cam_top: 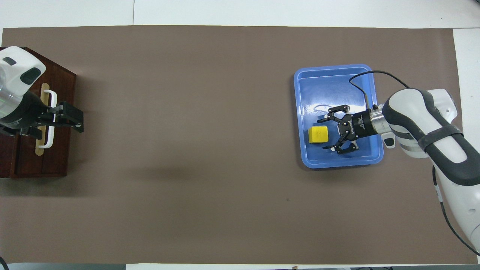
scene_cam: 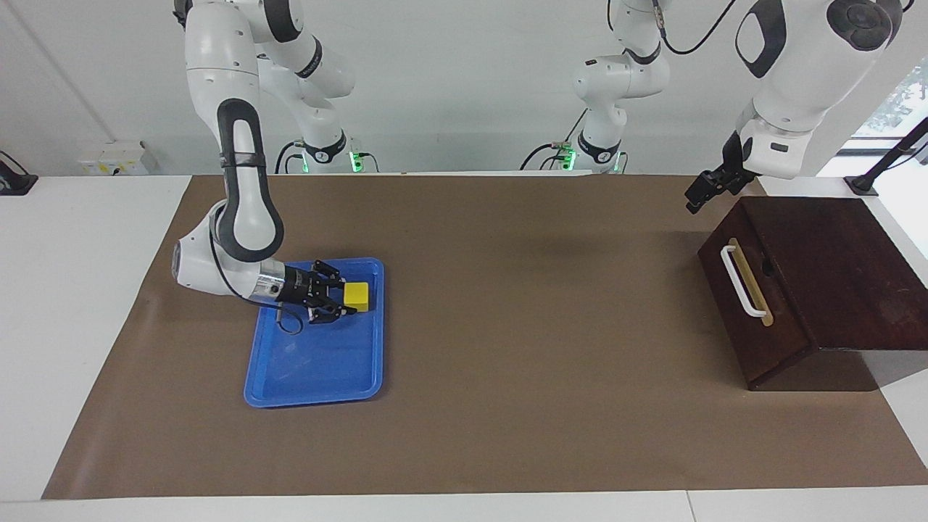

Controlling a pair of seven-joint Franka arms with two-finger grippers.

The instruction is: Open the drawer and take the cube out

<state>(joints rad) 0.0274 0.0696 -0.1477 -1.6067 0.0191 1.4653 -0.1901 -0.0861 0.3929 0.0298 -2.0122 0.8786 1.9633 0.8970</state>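
The yellow cube (scene_cam: 357,296) lies in the blue tray (scene_cam: 319,377), in the half nearer to the robots; it also shows in the overhead view (cam_top: 318,135). My right gripper (scene_cam: 345,291) is low in the tray, open, with its fingertips at either side of the cube's edge and not closed on it; it shows in the overhead view too (cam_top: 325,134). The dark brown box's drawer (scene_cam: 754,312) looks shut, its white bar handle (scene_cam: 744,281) on the tan strip. My left gripper (scene_cam: 694,201) hangs in the air just in front of the drawer, above the handle's height.
The brown mat (scene_cam: 522,326) covers most of the table. The blue tray (cam_top: 337,82) sits toward the right arm's end and the wooden box (cam_top: 56,157) toward the left arm's end. A cable loops from the right wrist over the tray.
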